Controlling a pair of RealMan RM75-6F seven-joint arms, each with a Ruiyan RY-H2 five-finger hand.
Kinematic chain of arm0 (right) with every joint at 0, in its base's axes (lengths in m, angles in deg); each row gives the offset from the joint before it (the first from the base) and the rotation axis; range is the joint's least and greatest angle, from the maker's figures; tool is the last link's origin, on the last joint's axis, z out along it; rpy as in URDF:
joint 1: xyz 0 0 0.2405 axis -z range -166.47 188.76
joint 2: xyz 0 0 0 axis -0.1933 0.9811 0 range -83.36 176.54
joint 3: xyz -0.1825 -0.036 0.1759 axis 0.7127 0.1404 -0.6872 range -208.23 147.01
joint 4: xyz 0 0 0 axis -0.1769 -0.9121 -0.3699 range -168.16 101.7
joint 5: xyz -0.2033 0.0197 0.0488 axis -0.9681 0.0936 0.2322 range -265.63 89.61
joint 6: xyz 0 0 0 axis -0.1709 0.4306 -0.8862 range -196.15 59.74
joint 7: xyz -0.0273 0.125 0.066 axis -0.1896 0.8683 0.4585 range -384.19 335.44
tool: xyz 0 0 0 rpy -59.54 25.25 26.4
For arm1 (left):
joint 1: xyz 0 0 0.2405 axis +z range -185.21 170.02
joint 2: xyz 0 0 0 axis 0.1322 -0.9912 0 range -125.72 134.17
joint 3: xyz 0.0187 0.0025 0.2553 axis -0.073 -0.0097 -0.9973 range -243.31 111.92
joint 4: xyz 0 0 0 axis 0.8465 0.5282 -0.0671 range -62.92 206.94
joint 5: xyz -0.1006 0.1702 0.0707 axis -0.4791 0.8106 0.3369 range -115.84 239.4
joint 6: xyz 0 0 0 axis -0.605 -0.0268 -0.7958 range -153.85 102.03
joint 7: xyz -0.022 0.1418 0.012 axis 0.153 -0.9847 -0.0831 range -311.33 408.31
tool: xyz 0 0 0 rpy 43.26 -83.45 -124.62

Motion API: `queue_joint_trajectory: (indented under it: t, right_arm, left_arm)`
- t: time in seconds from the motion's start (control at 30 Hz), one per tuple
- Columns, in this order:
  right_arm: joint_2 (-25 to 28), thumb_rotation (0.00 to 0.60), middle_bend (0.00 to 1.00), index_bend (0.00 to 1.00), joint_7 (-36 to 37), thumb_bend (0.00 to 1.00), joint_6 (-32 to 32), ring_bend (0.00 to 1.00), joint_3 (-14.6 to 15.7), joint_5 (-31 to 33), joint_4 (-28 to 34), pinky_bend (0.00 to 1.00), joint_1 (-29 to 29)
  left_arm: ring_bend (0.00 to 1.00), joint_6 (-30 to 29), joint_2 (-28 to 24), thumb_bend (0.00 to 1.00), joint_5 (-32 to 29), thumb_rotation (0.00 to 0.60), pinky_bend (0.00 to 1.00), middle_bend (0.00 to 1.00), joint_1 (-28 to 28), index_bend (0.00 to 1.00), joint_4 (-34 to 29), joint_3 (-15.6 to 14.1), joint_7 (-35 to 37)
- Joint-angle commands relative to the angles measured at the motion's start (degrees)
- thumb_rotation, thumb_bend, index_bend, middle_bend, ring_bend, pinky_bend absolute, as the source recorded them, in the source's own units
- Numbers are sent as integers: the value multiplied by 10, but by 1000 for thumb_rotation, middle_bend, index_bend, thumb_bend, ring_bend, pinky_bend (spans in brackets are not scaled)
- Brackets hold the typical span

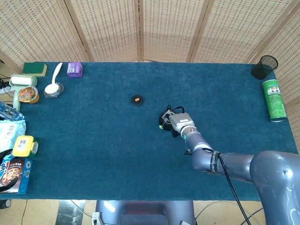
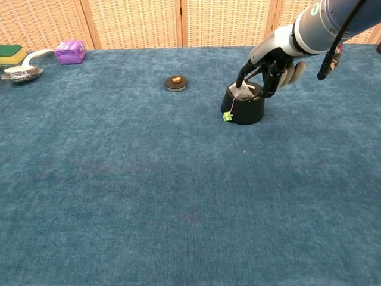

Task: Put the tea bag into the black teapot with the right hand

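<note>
From above, mid-table: my right hand (image 1: 180,123) covers most of the small black round teapot (image 1: 165,121); I cannot tell from this view how my fingers lie.
Far left of it: a small black round lid with an orange knob (image 1: 137,100) lies well apart on the blue felt table (image 1: 93,140).
Left hand: partly in view at the far left edge.
From the chest, right of centre: my right hand (image 2: 275,64) hangs over the teapot (image 2: 243,107), fingers curled down at its open mouth.
Tea bag: the soft white paper tea bag (image 2: 243,89) sits in the mouth, top corner touching my fingertips; pinched or just released, I cannot tell.
String: it drapes down the near wall, with the green paper tag (image 2: 227,117) outside.
Handling: light, limp and tearable, I judge, so hold the top corner gently, never the string.
</note>
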Motion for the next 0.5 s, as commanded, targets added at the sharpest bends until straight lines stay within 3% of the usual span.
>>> queue_joint_trajectory:
  t: [0.03, 0.3, 0.5]
  right_arm:
    - [-2, 600, 1000, 84, -5, 730, -2, 1000, 12, 13, -4, 1000, -8]
    - [-4, 600, 1000, 91, -11, 730, -9, 1000, 25, 22, 9, 1000, -21]
    - [-12, 600, 1000, 91, -2, 730, -12, 1000, 18, 23, 8, 1000, -29]
  left_arm:
    - [78, 1, 1, 265, 0, 600, 151, 202, -1, 124, 1, 0, 0]
    - [78, 1, 3, 265, 2, 600, 151, 201, -2, 124, 3, 0, 2]
    - [77, -2, 1, 265, 1, 600, 151, 201, 1, 124, 4, 0, 3]
